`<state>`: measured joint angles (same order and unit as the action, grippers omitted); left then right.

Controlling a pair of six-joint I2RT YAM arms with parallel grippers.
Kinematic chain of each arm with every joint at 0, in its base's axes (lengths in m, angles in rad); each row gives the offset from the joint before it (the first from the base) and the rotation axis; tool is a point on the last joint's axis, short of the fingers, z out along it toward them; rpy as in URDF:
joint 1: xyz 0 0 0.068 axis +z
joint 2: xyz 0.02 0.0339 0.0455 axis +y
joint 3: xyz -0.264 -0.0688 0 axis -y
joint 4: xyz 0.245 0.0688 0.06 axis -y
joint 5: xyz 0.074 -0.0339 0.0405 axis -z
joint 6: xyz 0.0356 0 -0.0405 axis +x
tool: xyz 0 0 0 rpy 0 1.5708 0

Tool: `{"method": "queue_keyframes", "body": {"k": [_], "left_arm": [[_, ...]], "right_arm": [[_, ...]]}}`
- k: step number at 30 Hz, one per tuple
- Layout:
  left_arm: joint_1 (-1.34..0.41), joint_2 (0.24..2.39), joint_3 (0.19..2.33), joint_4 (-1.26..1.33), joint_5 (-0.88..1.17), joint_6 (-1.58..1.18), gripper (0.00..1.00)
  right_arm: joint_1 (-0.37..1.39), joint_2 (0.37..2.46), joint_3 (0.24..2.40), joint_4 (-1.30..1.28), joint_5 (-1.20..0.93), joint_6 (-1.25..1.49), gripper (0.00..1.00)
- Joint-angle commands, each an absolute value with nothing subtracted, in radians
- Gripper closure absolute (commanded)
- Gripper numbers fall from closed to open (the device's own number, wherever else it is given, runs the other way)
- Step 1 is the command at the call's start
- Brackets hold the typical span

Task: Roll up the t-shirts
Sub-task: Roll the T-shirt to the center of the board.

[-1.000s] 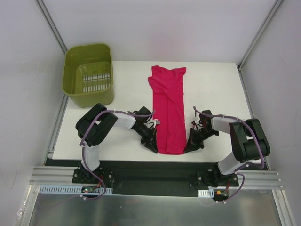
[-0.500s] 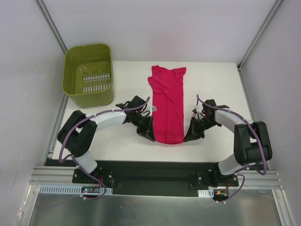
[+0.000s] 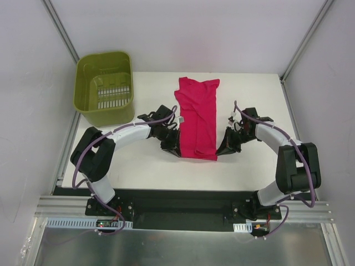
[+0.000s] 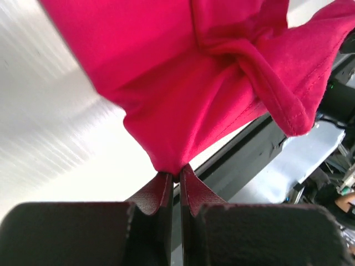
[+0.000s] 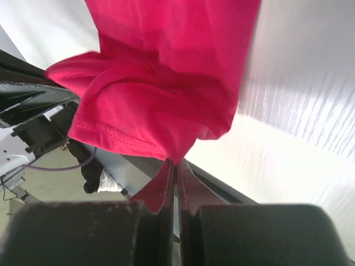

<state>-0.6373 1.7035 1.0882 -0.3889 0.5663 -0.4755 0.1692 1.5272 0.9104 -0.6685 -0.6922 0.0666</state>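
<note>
The magenta-red t-shirt (image 3: 197, 119) lies as a long folded strip on the middle of the white table, its near end lifted and turned back over itself. My left gripper (image 3: 175, 151) is shut on the near left corner of the t-shirt (image 4: 183, 100), the fabric pinched between its fingertips (image 4: 166, 185). My right gripper (image 3: 220, 149) is shut on the near right corner of the t-shirt (image 5: 166, 94), the cloth hanging from its fingertips (image 5: 186, 183). Both grippers stand either side of the strip's near fold.
A green plastic basket (image 3: 104, 87) stands at the table's far left corner. The white table (image 3: 138, 172) has its front edge just ahead of the arm bases. Grey walls close in both sides.
Both grippers have moved away from the front edge toward the far side, carrying the t-shirt's near end with them. The visible strip has become shorter as its end folds over.
</note>
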Motion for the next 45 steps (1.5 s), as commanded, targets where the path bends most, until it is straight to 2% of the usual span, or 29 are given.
{"method": "queue_keyframes", "body": {"k": [1, 19, 22, 23, 24, 25, 26, 29, 31, 36, 40, 45], "left_arm": [[-0.623, 1.749, 1.169, -0.445, 0.494, -0.445, 1.0], [-0.617, 1.856, 1.282, -0.486, 0.368, -0.413, 1.0], [-0.617, 1.859, 1.301, -0.494, 0.348, -0.387, 0.91], [-0.617, 1.853, 1.305, -0.506, 0.333, -0.374, 0.85], [-0.617, 1.848, 1.31, -0.511, 0.295, -0.348, 0.73], [-0.612, 1.842, 1.313, -0.517, 0.264, -0.336, 0.66], [-0.609, 1.829, 1.313, -0.523, 0.24, -0.325, 0.64], [-0.606, 1.795, 1.328, -0.528, 0.17, -0.258, 0.52], [-0.607, 1.786, 1.356, -0.528, 0.187, -0.172, 0.49], [-0.623, 1.766, 1.364, -0.529, 0.316, 0.078, 0.49], [-0.647, 1.753, 1.367, -0.529, 0.414, 0.136, 0.5], [-0.727, 1.738, 1.336, -0.493, 0.405, 0.311, 0.42]], "right_arm": [[0.153, 1.575, 0.985, -0.641, -0.667, 0.058, 0.99], [0.146, 1.709, 1.08, -0.606, -0.631, 0.028, 0.97], [0.146, 1.733, 1.109, -0.572, -0.629, 0.044, 0.89], [0.147, 1.738, 1.123, -0.566, -0.63, 0.048, 0.76], [0.147, 1.744, 1.153, -0.557, -0.632, 0.048, 0.72], [0.149, 1.752, 1.175, -0.557, -0.641, 0.038, 0.69], [0.147, 1.756, 1.192, -0.557, -0.643, 0.032, 0.64], [0.147, 1.743, 1.235, -0.594, -0.62, -0.036, 0.58], [0.147, 1.708, 1.23, -0.61, -0.603, -0.084, 0.58], [0.149, 1.617, 1.2, -0.646, -0.585, -0.347, 0.59], [0.149, 1.563, 1.184, -0.669, -0.574, -0.451, 0.59], [0.138, 1.503, 1.193, -0.67, -0.549, -0.523, 0.54]]}}
